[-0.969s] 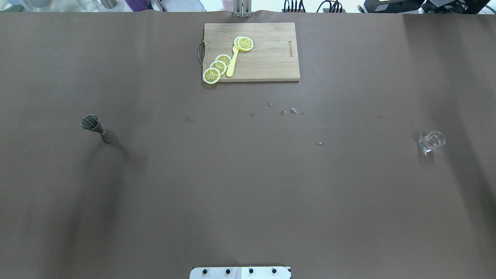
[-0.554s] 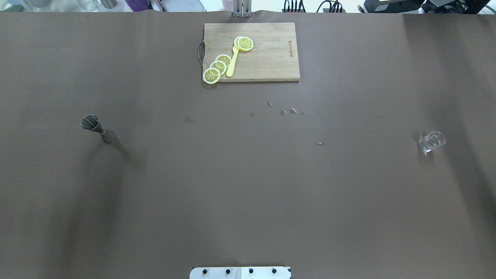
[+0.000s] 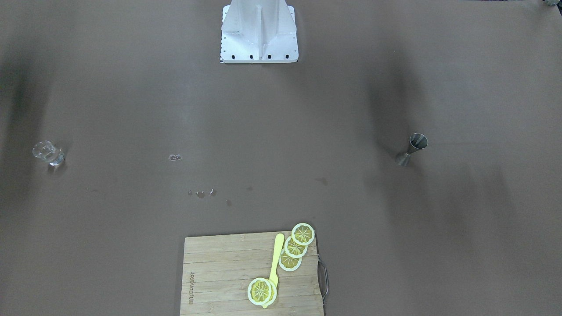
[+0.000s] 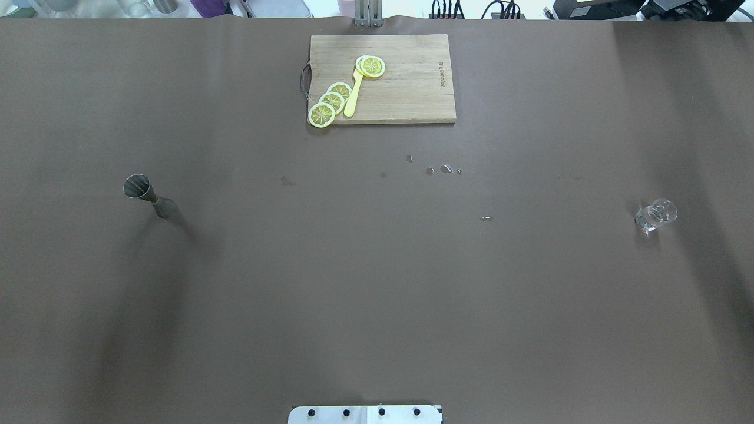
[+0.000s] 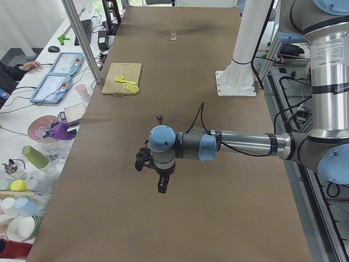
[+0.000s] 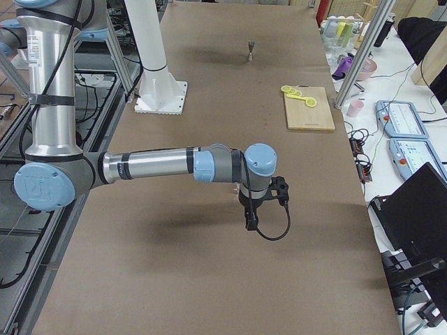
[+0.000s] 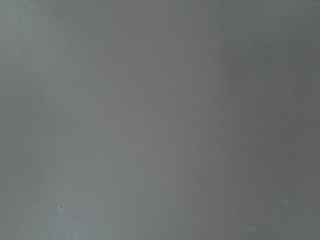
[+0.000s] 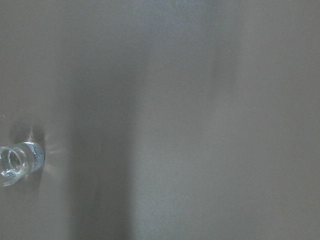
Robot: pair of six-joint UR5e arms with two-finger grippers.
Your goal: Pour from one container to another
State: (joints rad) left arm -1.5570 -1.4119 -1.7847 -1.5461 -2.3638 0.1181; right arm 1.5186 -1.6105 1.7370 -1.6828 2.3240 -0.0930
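Nothing has moved; jigger (image 4: 151, 198) and glass (image 4: 655, 214) stand ungrasped. Left gripper (image 5: 162, 186), right gripper (image 6: 249, 222): finger state cannot be told. Next: grasp jigger.

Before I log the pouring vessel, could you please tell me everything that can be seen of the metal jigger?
The jigger is small, of dull grey metal, and shaped like an hourglass: two cones joined at a narrow waist. It stands upright, one cone's open mouth up and the other down on the brown table, on the robot's left side. It stands alone, and only the table touches it. Whether it holds liquid cannot be told.
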